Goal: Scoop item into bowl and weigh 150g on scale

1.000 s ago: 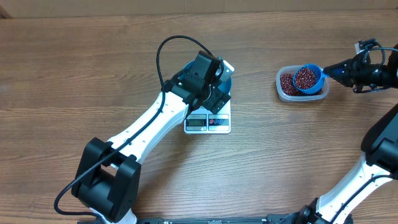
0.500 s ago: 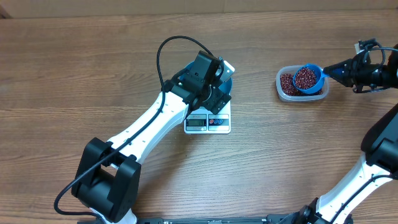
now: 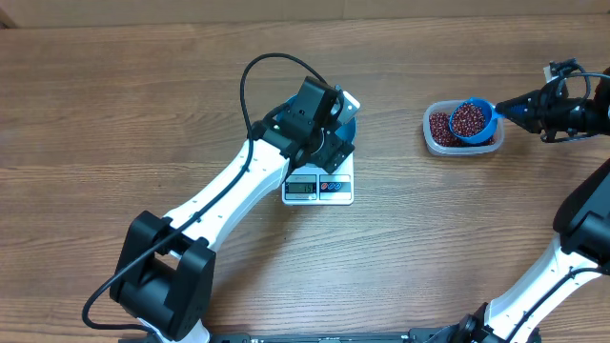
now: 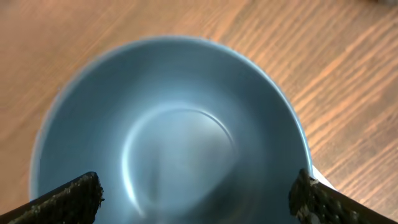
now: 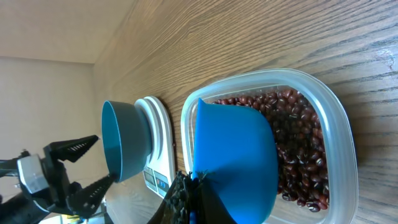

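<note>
The blue bowl (image 4: 174,124) sits on the white scale (image 3: 317,186) and is empty inside. My left gripper (image 4: 193,202) hovers open just over it, one finger (image 4: 68,199) near each side of the rim. In the overhead view the left gripper (image 3: 319,119) covers most of the bowl (image 3: 349,115). My right gripper (image 3: 526,105) is shut on the handle of a blue scoop (image 3: 471,120), which is heaped with red-brown beans (image 3: 467,118). The scoop (image 5: 233,155) hangs over the clear tub (image 5: 339,118) of beans (image 5: 298,143). The bowl (image 5: 127,140) and scale (image 5: 158,143) show beyond it.
The clear tub (image 3: 434,140) stands at the right of the wooden table (image 3: 114,114), about a scale's width right of the scale. The left arm (image 3: 229,195) runs diagonally from the front left base to the scale. The right arm's base stands at the front right.
</note>
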